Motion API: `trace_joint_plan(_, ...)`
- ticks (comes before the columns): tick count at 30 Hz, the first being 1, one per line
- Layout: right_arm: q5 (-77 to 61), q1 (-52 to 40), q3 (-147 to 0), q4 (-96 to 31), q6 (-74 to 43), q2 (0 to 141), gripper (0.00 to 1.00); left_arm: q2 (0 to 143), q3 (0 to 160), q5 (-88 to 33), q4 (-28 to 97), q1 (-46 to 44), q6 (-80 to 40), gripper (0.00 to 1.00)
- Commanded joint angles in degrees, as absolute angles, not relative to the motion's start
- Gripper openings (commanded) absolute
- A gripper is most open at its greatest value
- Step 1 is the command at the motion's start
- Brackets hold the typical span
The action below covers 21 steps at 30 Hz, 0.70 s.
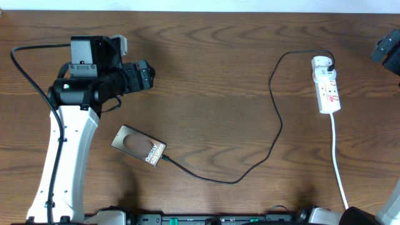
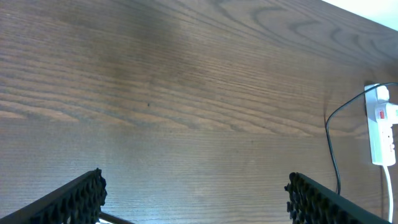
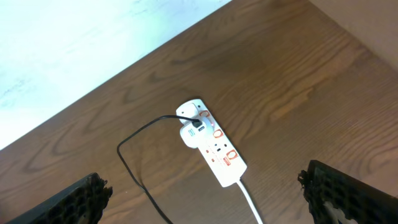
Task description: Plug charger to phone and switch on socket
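Note:
The phone (image 1: 139, 148), a dark slab with white lettering, lies flat on the wooden table left of centre. The charger (image 1: 277, 128), a thin black cable, runs from the phone's right end in a loop up to a white adapter on the socket (image 1: 328, 84). Its tip touches the phone; whether it is seated I cannot tell. My left gripper (image 1: 149, 75) hovers open above the phone's far side, its jaws wide apart over bare wood (image 2: 196, 199). My right gripper (image 3: 205, 199) is open and high above the socket (image 3: 214, 146), holding nothing.
The socket's white cord (image 1: 336, 156) trails down to the table's front edge. The left arm's black cable (image 1: 28, 75) loops at the far left. In the left wrist view the socket (image 2: 382, 134) and the charger (image 2: 333, 146) show at the right edge.

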<state>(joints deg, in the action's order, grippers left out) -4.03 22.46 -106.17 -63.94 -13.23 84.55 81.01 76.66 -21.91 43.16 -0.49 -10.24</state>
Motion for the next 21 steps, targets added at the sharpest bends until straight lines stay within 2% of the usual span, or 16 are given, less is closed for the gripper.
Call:
trace_joint_plan(1,-3.36,22.09,-106.17,-64.10,-14.13,83.96,0.99,81.19,78.08,-21.34,43.27,-0.62,-9.65,0.92)
trace_joint_plan(13,-3.36,22.09,-106.17,-64.10,-14.13,83.96,0.99,79.77,78.08,-21.32,44.12,-0.84,-9.67,0.92)
trace_joint_plan(18,-3.36,22.09,-106.17,-64.10,-14.13,83.96,0.99,74.70,76.64,-17.10,43.99,-2.31,-9.69,0.92)
trace_joint_plan(21,-3.36,22.09,-106.17,-64.10,-14.13,83.96,0.99,70.00,73.43,-11.77,37.89,-5.69,-9.65,0.92)
